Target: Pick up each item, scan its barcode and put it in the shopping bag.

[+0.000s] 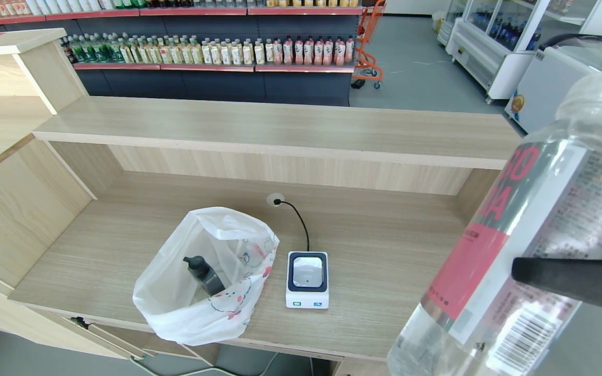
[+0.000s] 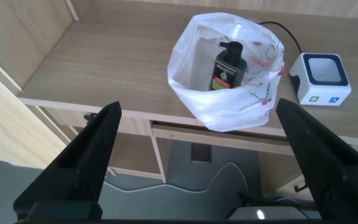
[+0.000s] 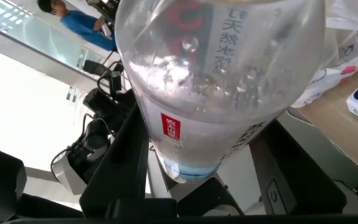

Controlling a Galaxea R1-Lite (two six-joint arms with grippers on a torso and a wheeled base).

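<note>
Bottle [image 1: 531,224] in right end effector [image 3: 207,158], high over counter [image 1: 379,245]; bag [image 1: 201,318] mouth open.

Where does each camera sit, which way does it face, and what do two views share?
Right wrist view: on the right wrist, looking along the right gripper, shut on the clear bottle.
Left wrist view: on the left wrist, off the counter near edge, looking down through the open left gripper at the shopping bag.
Head view: on the head, facing forward and down over the counter; one right gripper finger crosses the bottle.
Shared: head and left wrist both show bag, pump bottle, scanner.
</note>
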